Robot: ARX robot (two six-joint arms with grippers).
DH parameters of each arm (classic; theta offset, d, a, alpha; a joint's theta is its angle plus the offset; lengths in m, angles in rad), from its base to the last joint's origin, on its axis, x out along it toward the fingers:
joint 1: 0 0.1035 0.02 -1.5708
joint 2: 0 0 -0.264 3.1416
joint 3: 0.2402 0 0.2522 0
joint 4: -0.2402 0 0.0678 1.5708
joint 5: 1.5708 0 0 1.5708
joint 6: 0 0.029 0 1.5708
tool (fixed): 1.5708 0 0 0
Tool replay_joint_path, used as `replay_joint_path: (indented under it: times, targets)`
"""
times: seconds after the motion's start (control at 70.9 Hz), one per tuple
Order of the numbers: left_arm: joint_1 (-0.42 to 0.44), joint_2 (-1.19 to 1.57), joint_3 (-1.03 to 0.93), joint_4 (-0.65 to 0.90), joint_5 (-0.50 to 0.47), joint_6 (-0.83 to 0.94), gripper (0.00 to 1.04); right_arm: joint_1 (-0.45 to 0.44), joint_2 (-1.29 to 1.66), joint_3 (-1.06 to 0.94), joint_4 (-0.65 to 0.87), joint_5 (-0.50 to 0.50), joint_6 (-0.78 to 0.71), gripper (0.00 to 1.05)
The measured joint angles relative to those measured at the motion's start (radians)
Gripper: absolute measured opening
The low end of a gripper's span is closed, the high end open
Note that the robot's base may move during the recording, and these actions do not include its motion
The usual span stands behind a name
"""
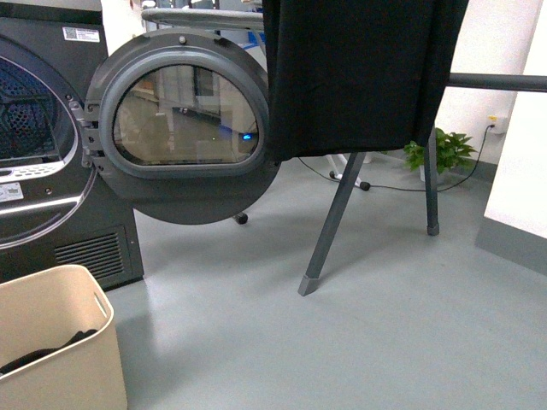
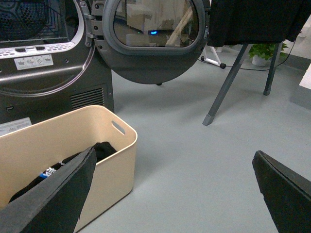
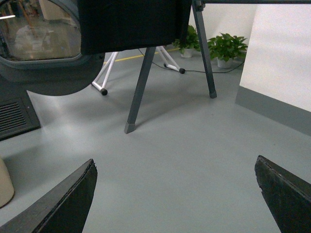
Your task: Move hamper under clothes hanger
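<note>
The beige hamper (image 1: 73,363) stands on the floor at the bottom left, in front of the dryer, with dark clothes inside. It also shows in the left wrist view (image 2: 109,160), and a sliver of it in the right wrist view (image 3: 5,182). The clothes hanger (image 1: 333,226) is a dark grey rack on splayed legs, right of centre, with a black cloth (image 1: 359,73) draped over its bar (image 1: 500,82). Its legs show in both wrist views (image 2: 223,87) (image 3: 141,90). My left gripper (image 2: 175,194) is open and empty beside the hamper's right end. My right gripper (image 3: 175,194) is open over bare floor.
A dark grey dryer (image 1: 51,137) stands at the left with its round door (image 1: 184,128) swung open toward the rack. A white wall panel (image 1: 521,171) stands at the right. Potted plants (image 1: 440,154) and a cable lie behind the rack. Grey floor (image 1: 342,342) lies between hamper and rack.
</note>
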Motion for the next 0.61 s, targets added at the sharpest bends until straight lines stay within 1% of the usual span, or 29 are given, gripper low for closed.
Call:
replay_joint_path:
  times: [0.606]
  targets:
    - [0.000,0.003,0.000,0.000,0.001,0.002,0.98,-0.001,0.000,0.000,0.001,0.001,0.000,0.97]
